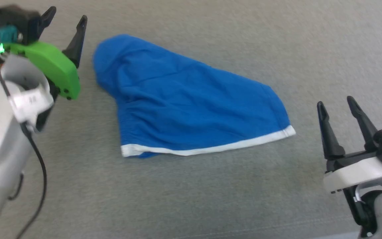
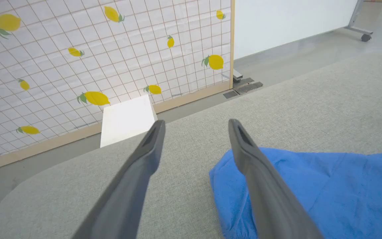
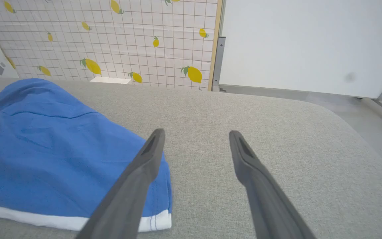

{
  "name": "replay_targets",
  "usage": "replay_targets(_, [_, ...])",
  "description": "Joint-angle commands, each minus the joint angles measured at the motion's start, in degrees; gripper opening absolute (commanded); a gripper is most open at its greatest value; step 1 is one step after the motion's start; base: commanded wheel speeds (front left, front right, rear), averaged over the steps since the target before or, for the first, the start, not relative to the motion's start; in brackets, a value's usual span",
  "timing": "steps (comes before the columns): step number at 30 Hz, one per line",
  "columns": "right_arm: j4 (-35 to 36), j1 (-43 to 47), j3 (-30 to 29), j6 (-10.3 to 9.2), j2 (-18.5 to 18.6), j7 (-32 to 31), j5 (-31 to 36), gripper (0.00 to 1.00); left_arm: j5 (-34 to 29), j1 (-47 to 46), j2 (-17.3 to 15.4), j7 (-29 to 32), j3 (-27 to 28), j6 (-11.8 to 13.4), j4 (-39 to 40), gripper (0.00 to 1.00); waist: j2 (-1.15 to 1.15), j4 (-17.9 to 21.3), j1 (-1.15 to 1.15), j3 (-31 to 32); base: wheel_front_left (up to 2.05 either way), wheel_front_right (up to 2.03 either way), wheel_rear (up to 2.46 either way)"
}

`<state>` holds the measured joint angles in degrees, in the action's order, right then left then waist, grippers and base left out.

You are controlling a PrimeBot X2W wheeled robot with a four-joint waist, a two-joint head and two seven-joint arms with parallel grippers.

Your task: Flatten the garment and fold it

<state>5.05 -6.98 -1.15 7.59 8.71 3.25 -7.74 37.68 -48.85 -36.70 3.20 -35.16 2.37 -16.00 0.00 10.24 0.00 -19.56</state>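
Shorts (image 1: 191,99) lying mid-surface (image 1: 211,192), between two empty hands.
Left hand (image 1: 67,15) and right hand (image 1: 335,103) both spread open, clear of the blue cloth; white hem (image 1: 211,147) faces the near edge, underlayers hidden.

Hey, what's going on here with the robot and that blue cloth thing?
A two-armed robot is working on a pair of blue shorts, which lies on a grey fabric-covered surface. The garment is spread in a roughly triangular shape, somewhat wrinkled, with its white trim along the near edge. Neither gripper holds it. The left gripper is open just beside the garment's far left end. The right gripper is open too, off to the right and clear of the cloth.
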Motion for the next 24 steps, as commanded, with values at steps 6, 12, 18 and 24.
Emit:
replay_targets(6, [0.6, 0.4, -1.3, -0.10, 1.8, -1.5, -1.7, 1.00, 1.8, 10.9, 1.8, -9.6, 3.3, 6.2, 3.8, 1.00, 0.00, -7.3, 0.00, 6.5, 0.00, 0.00, 0.00])
replay_targets(12, [1.6, 4.0, -3.2, -0.10, 1.0, -2.4, -2.3, 1.00, 2.9, 25.6, 3.6, -17.7, 8.1, 11.4, 11.1, 1.00, 0.00, -9.7, 0.00, 8.7, 0.00, 0.00, 0.00])
replay_targets(18, [2.5, 5.4, -2.9, -0.10, 0.1, -3.1, -2.1, 1.00, 4.0, 32.0, 5.6, -15.9, 5.5, 10.1, 13.2, 1.00, 0.00, -9.8, 0.00, 9.2, 0.00, 0.00, 0.00])
replay_targets(24, [3.2, 5.5, -2.1, -0.10, -0.5, -3.6, -2.1, 1.00, 3.9, 32.4, 5.8, -7.4, -1.3, 7.4, 14.6, 1.00, 0.00, -9.0, 0.00, 8.5, 0.00, 0.00, 0.00])
